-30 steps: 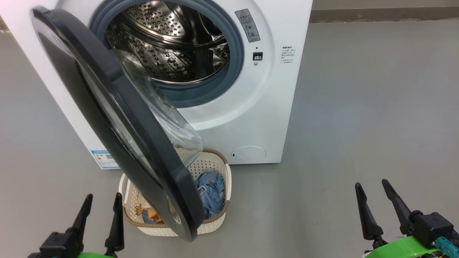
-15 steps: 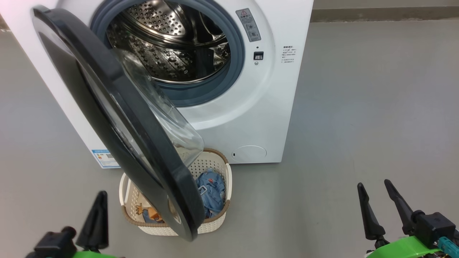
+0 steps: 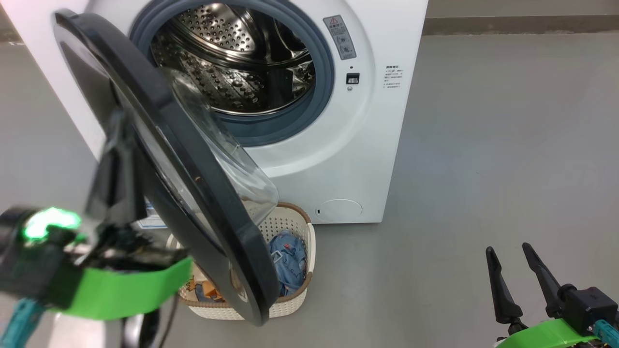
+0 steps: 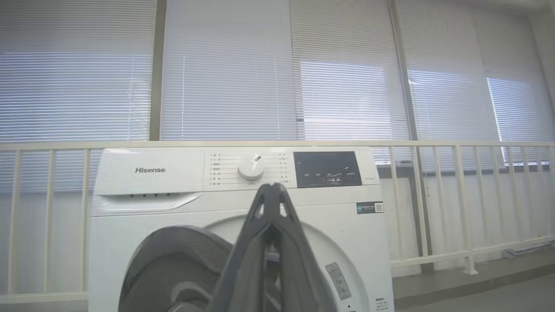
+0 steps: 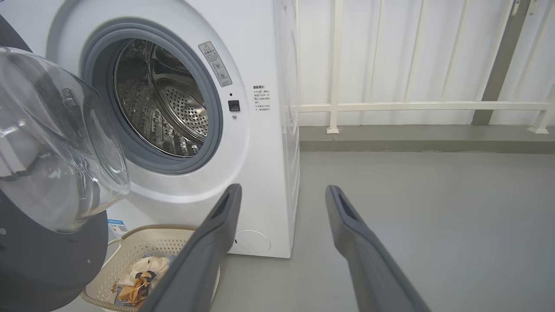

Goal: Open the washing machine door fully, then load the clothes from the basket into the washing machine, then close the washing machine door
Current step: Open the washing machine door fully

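Observation:
The washing machine point(image 3: 367, 145) stands with its steel drum point(image 3: 242, 63) exposed. The washing machine door point(image 3: 217, 212) is swung partway out towards me, its glass bowl over the basket point(image 3: 295, 224) on the floor below. The clothes lie in the basket: a light blue garment point(image 3: 288, 261) and a cream one with orange print point(image 3: 203, 287), partly hidden by the door. My left gripper point(image 3: 117, 140) is shut and empty, blurred, raised beside the door's outer face. In the left wrist view its fingertips point(image 4: 271, 190) meet before the control panel. My right gripper point(image 3: 515, 261) is open and empty, low at the right.
Grey floor point(image 3: 508, 145) stretches to the right of the machine. A white railing point(image 5: 416, 105) and a low kerb run along the wall behind. Window blinds point(image 4: 225, 73) hang above the machine. The right wrist view shows the basket point(image 5: 143, 242) under the door's glass bowl point(image 5: 56, 143).
My left gripper has shut and risen from the lower left up beside the door's outer face. The camera shifted slightly. The right gripper has stayed put.

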`<state>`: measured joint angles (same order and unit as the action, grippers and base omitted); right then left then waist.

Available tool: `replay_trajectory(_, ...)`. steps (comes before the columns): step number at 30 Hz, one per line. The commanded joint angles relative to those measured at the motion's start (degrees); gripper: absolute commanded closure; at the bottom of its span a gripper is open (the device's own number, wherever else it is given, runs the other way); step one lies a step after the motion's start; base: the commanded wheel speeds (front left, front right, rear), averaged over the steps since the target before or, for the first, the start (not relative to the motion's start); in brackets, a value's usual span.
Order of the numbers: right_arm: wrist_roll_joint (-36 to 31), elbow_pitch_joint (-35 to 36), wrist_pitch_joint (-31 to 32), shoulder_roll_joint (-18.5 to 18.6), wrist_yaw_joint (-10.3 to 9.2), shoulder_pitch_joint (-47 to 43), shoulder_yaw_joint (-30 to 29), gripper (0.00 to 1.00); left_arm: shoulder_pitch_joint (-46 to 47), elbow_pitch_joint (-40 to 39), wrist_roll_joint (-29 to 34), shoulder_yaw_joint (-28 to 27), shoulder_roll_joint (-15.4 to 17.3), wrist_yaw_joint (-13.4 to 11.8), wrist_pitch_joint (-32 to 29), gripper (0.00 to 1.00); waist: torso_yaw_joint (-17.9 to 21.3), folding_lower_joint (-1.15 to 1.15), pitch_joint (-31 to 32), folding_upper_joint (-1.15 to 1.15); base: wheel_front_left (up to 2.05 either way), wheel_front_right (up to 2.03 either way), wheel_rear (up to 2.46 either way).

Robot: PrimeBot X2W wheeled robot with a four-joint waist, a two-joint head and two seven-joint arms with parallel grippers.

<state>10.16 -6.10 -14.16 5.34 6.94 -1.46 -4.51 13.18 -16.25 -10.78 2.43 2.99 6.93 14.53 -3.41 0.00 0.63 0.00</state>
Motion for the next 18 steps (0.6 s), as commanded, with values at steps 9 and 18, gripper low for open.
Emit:
replay_trajectory(9, -0.7, 0.9, -0.3, -0.1, 0.55, 1.2, 1.7, 0.00, 10.9, -4.1, -2.1, 16.5, 0.5, 0.5, -4.8, 1.00, 1.7, 0.00, 0.1, 0.00, 0.00, 0.00, 0.00)
replay_trajectory(18, -1.0, 0.5, -0.4, -0.3, 0.55, 1.3, 1.7, 0.00, 9.9, -1.1, -4.7, 30.5, 0.0, -0.3, -5.1, 1.00, 2.0, 0.00, -0.1, 0.00, 0.00, 0.00, 0.00)
